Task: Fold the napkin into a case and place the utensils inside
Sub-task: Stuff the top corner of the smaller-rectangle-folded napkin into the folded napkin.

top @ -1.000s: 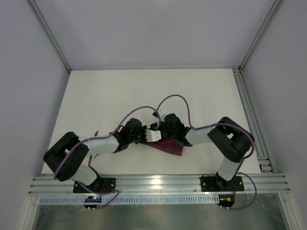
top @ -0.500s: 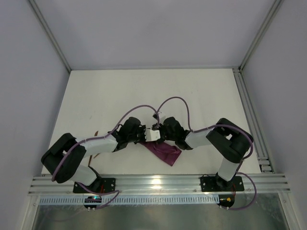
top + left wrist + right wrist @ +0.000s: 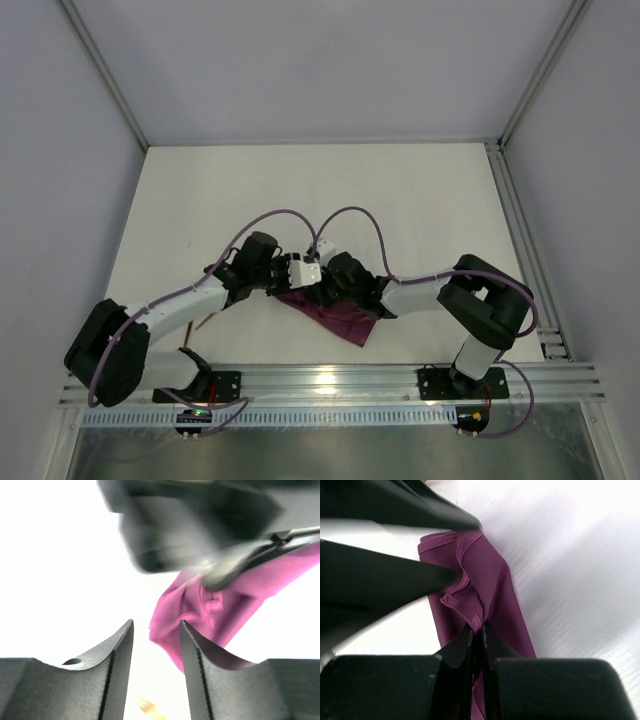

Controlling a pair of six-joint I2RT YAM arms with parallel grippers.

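Since a second ago: left arm has swung its elbow out to the left, and its jaws have opened from shut; right jaws have closed from part-open; both wrists sit slightly further left on the table (image 3: 420, 200)

Top external view
- left gripper (image 3: 297, 277) and right gripper (image 3: 318, 290) meet nose to nose, nearly touching
- napkin (image 3: 340, 315) lies bunched as a rumpled strip, running from under the right gripper tips back along and beneath that wrist
- jaw state of either tool not readable from above

Left wrist view
- left gripper (image 3: 156, 624): fingers (image 3: 119, 670) parted to a moderate gap, nothing between them
- napkin (image 3: 220, 600) just ahead of the tips and off to the right-hand finger, its lowest corner passing behind that finger
- right gripper (image 3: 200, 525) blurred, straight ahead, on top of the cloth

Right wrist view
- right gripper (image 3: 479, 630): fingers (image 3: 462, 647) pressed together, pinching a raised hemmed fold of the napkin (image 3: 492, 575)
- cloth extends forward from the tips, flat on the table (image 3: 570, 555)
- left gripper fingers (image 3: 385, 580) ahead and to the left, tips at the cloth edge; contact cannot be told
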